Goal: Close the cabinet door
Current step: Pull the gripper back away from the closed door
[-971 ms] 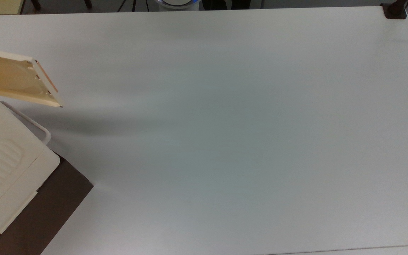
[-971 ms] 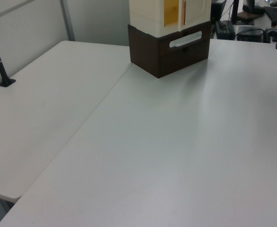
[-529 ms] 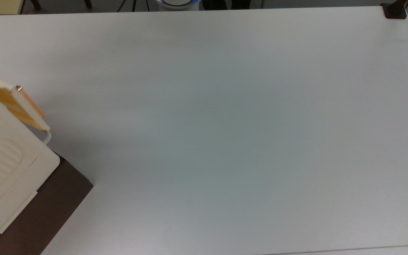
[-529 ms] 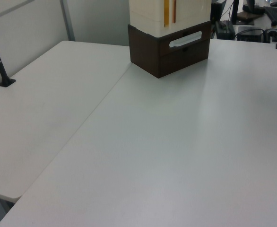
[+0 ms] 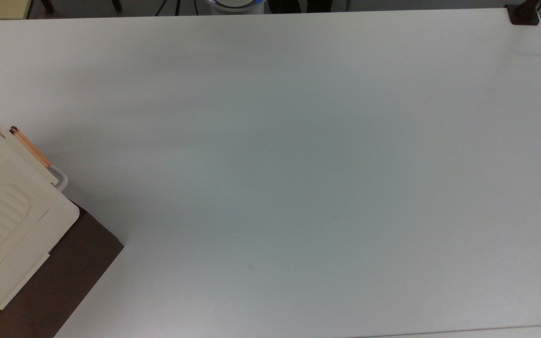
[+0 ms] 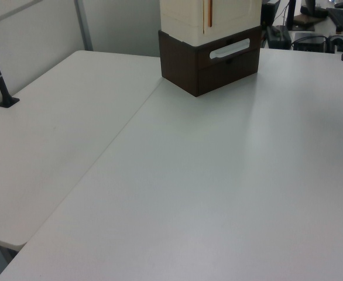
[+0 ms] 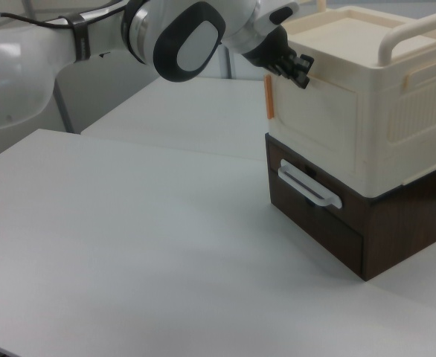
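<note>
The robot's hand point(image 7: 296, 65) is up by the top corner of the cabinet point(image 7: 367, 111), on the right view's left side of the box, and it is shut with nothing in it. It is dark and small, and it looks like it touches the top edge of the cabinet door point(image 7: 311, 123). Behind it the big white arm point(image 7: 188, 33) reaches in from the right view's left, nearly level, with a round dark joint facing us. The door is a flat pale panel that stands straight up and lies almost flat against the front of the cabinet. Its face looks out over the bench point(image 7: 129, 238). In the right view a thin orange strip point(image 7: 270, 97) runs up and down along the door's left edge. In the top view that same edge shows as a thin tan line with a dark end, slanting beside the cream top of the box near the top view's left side. In the left view it is a thin orange line going straight up and down. The cabinet sits on a dark brown box point(image 7: 337, 216) with a white handle point(image 7: 307, 186) on its front. A white bar point(image 7: 415, 33) arches over the cabinet's top.
</note>
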Robot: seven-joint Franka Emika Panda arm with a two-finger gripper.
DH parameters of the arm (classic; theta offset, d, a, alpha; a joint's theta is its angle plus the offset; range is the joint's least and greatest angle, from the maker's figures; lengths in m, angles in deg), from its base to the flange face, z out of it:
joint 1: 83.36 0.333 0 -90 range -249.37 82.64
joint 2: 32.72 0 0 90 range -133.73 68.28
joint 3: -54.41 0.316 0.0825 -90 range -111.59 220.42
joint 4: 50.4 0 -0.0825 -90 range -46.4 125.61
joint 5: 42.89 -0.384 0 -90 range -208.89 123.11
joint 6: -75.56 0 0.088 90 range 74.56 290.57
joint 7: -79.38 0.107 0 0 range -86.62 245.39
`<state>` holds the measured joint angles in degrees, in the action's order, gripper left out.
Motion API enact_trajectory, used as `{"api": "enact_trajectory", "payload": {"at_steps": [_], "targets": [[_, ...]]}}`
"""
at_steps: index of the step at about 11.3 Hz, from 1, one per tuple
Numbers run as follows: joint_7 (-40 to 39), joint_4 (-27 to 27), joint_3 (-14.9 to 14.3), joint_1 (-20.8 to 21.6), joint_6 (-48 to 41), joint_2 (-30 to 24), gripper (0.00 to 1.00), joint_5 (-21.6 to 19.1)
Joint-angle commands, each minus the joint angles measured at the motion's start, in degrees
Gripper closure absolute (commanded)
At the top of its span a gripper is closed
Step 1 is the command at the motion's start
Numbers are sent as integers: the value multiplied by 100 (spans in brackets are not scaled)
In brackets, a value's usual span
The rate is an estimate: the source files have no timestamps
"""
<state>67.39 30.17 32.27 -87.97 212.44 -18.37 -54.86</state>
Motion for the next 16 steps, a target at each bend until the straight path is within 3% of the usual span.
{"api": "enact_trajectory", "payload": {"at_steps": [1,10,12,16], "targets": [[56,126,-1,13,243,67,100,-95],[4,144,25,48,560,138,100,-69],[-5,389,323,39,420,85,100,19],[56,337,1060,83,-1518,-213,100,537]]}}
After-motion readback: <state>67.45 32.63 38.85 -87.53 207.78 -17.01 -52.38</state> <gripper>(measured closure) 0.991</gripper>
